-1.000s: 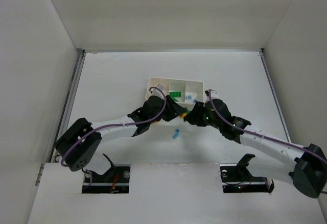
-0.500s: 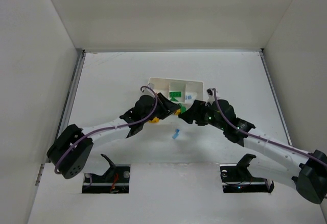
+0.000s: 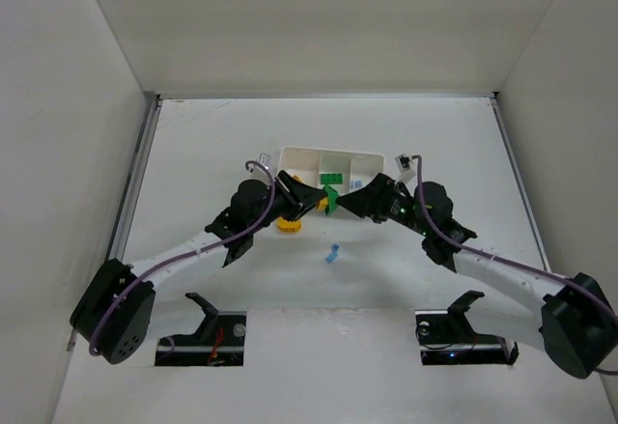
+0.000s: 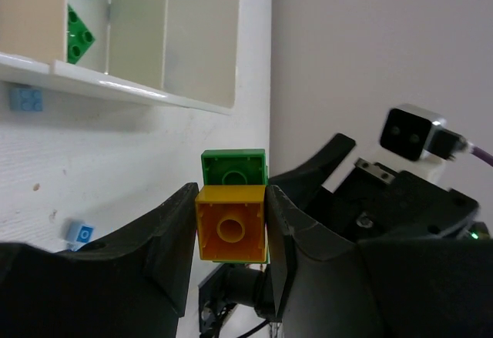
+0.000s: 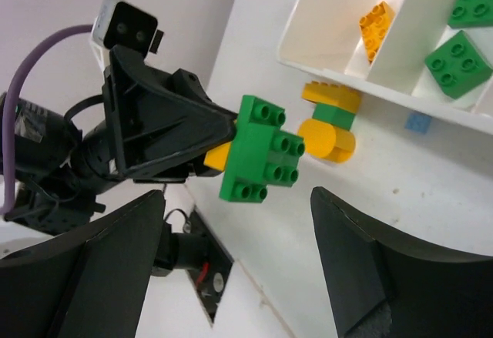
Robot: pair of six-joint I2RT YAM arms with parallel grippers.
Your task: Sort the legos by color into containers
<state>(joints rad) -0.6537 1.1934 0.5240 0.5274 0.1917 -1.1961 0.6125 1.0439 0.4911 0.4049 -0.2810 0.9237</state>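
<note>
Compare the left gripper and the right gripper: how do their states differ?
The left gripper is shut on a joined yellow-and-green brick; the right gripper is open and holds nothing. The left gripper presses the brick's sides; the right gripper leaves gaps on both sides of it. Both are black, face each other and hang just in front of the white tray.

The left gripper [image 4: 231, 226] with its clamped brick pair [image 4: 232, 216] faced the wide-spread right gripper [image 5: 235, 238] nose to nose, crowding the near wall of the tray [image 3: 328, 152] beside a brick stack [image 5: 330, 118]; the table [image 3: 435, 134] beyond lay open.
</note>
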